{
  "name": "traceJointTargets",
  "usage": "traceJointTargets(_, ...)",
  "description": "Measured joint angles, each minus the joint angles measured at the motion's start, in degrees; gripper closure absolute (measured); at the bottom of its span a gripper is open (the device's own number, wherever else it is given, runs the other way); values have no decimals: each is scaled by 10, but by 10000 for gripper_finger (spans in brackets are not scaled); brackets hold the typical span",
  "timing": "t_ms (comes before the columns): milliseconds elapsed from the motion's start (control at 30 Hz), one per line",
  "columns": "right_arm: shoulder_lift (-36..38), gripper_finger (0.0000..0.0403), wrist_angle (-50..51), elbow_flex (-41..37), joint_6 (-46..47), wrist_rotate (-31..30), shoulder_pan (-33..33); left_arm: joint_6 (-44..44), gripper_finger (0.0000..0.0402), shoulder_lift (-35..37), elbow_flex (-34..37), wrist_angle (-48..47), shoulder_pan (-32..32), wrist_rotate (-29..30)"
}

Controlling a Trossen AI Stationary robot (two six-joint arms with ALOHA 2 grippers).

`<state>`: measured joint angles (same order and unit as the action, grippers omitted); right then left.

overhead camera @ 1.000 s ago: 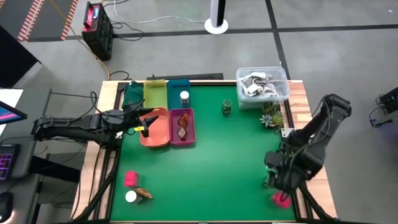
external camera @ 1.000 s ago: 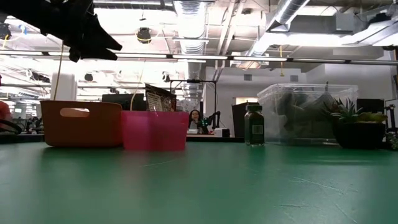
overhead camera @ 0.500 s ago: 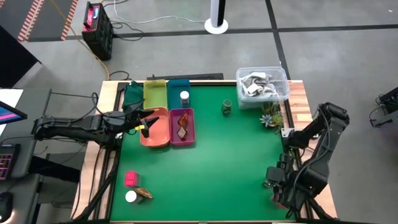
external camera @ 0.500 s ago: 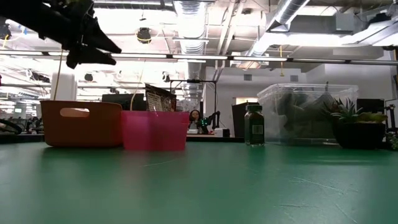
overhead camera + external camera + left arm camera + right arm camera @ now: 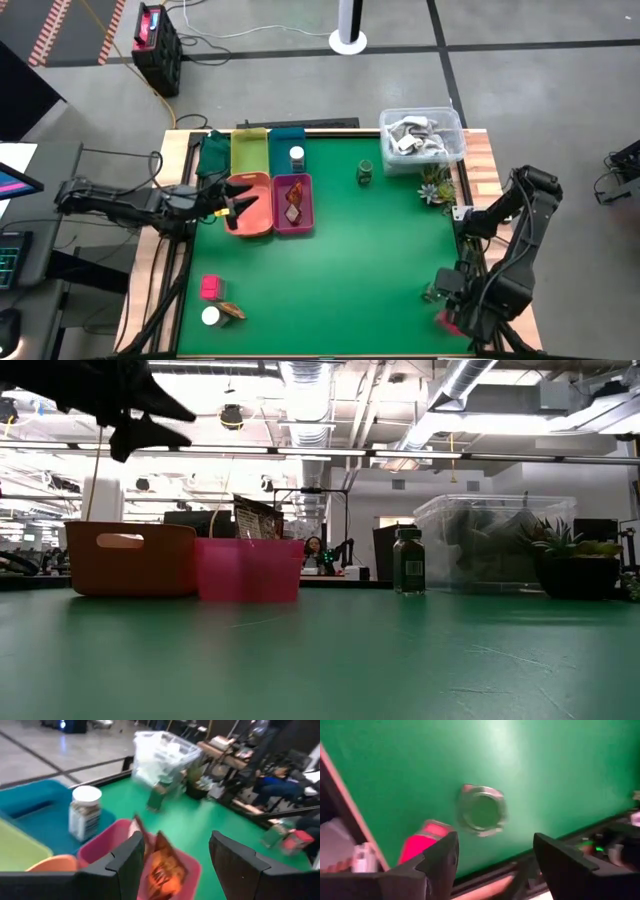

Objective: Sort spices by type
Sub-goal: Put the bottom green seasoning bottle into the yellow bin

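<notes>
Right end effector (image 5: 492, 857), fingers spread and empty, hangs over a small round object (image 5: 482, 812) with a pink-red block (image 5: 422, 845) beside it, likely lining up a pick. We note left end effector (image 5: 172, 865), spread, empty, above the orange tray (image 5: 102, 847).

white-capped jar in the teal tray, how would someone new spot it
Look at the row of trays at the far left end of the green table. The teal tray sits rightmost in the back row. The white-capped jar stands upright there, the only thing in it.
</notes>
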<state>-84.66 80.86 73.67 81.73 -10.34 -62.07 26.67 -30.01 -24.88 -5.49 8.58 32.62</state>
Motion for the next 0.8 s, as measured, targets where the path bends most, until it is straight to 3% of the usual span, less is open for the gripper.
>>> traceJointTargets(300,-10,121,-1,0,12,-24,2,-51,189,-43,0,86,42,22)
traceJointTargets(800,-9,121,-48,-65,25,-13,22,-55,189,-49,0,89,43,22)
